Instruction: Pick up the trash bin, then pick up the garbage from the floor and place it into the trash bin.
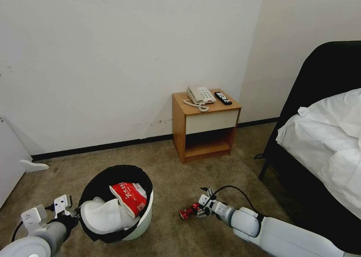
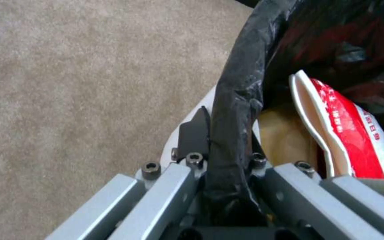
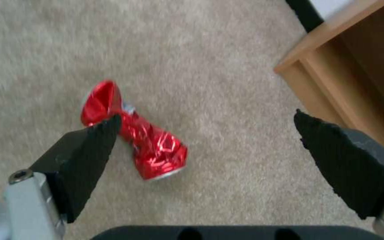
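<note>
1. The bed (image 1: 323, 136) is standing along the right side of the room, its white bedding spilling over a dark frame.
2. The nightstand (image 1: 205, 125) is sitting against the wall, carrying a phone (image 1: 200, 96) and a remote (image 1: 223, 98) on top.
3. The trash bin (image 1: 144, 217), white with a black bag folded over its rim, is tilting over the carpet (image 1: 169, 166) at the lower left. Inside it a white slipper (image 1: 107, 215) and a red snack packet (image 1: 128, 198) are lying against each other.
4. The left gripper (image 1: 73, 211) is clamping the bin's rim; in the left wrist view its fingers (image 2: 194, 133) are pinching the bag-covered edge, one outside the wall and one inside.
5. The right gripper (image 1: 195, 209) is hanging low over the carpet in front of the nightstand, its fingers (image 3: 90, 143) spread wide and gripping nothing.
6. The red can (image 3: 134, 133), crushed, is lying on its side on the carpet just beside the right gripper, one finger overlapping it in the right wrist view.
</note>
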Controlling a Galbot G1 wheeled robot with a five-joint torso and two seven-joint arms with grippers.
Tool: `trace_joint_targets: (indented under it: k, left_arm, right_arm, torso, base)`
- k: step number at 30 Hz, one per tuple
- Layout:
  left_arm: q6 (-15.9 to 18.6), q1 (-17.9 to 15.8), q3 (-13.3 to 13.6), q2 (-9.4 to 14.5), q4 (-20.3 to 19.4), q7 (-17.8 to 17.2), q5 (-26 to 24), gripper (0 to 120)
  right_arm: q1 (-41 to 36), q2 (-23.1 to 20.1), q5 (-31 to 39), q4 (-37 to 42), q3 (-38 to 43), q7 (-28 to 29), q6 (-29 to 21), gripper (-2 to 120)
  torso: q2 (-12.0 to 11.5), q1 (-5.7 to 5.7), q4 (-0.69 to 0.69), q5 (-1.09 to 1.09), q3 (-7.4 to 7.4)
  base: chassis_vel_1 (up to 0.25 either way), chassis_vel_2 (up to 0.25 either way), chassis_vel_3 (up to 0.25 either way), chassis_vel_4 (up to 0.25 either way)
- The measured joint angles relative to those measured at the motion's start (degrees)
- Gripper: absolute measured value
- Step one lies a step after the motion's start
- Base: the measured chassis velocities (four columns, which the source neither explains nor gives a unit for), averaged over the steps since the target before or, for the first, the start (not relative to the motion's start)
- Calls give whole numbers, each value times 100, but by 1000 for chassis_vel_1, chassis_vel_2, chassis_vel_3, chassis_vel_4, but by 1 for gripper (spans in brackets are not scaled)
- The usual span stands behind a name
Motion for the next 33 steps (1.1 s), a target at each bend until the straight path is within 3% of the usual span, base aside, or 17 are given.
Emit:
trace_joint_targets:
  k: [5, 20, 33]
  left_arm:
    - [0, 19, -8, -35, 3, 20, 23, 1]
    - [0, 49, -43, -83, 58, 84, 73, 1]
    - [0, 18, -38, -87, 102, 109, 89, 1]
  right_arm:
    - [13, 212, -537, -700, -21, -114, 339, 99]
    - [115, 816, -864, -1787, 18, -152, 664, 99]
    - [196, 1010, -865, -1800, -17, -165, 676, 99]
  torso:
    - [0, 0, 0, 0, 0]
    - [0, 0, 0, 0, 0]
    - [0, 0, 0, 0, 0]
  base:
    - [0, 0, 0, 0]
    - [0, 0, 0, 0]
    - [0, 0, 0, 0]
